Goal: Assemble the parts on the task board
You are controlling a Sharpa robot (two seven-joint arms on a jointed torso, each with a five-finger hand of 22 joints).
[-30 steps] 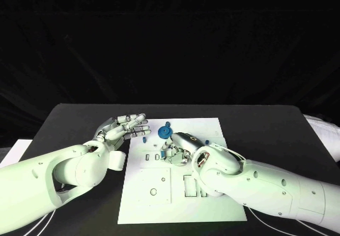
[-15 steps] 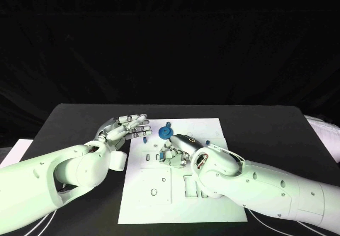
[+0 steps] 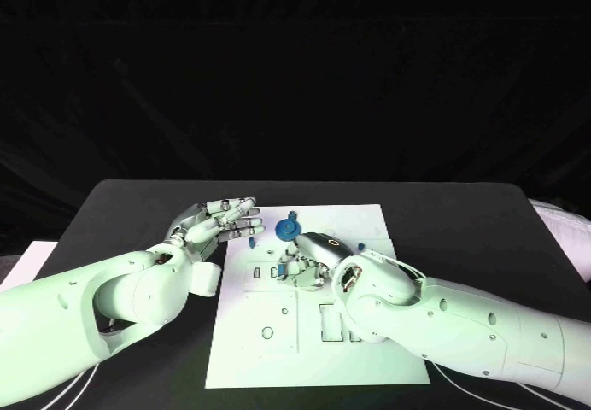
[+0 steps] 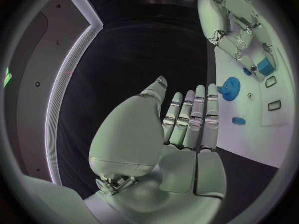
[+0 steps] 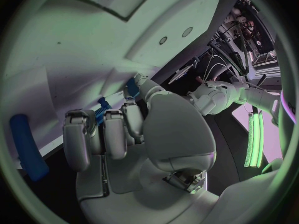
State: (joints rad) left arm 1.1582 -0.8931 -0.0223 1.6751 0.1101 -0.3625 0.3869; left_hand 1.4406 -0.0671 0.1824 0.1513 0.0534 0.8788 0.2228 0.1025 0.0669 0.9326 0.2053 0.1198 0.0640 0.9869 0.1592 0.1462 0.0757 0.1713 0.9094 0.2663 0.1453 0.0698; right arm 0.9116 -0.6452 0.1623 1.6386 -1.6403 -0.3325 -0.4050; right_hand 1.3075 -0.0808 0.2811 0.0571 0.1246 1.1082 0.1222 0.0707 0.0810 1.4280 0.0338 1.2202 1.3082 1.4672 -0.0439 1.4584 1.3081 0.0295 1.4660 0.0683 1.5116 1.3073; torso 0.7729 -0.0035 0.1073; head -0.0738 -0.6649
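Observation:
The white task board lies in the middle of the black table. My right hand hovers over the board's middle with its fingers curled around a small blue block; the block also appears at that hand's fingertips in the left wrist view. A blue gear sits on the board just beyond that hand. My left hand hovers at the board's left edge, fingers straight and apart, holding nothing. A small blue piece lies on the board near its fingertips.
Another small blue piece lies on the board right of my right hand. A blue rod lies on the board in the right wrist view. Rectangular slots and round holes mark the board's near half. Black table surrounds it.
My right hand has stayed almost still over the blue block. My left hand has barely moved.

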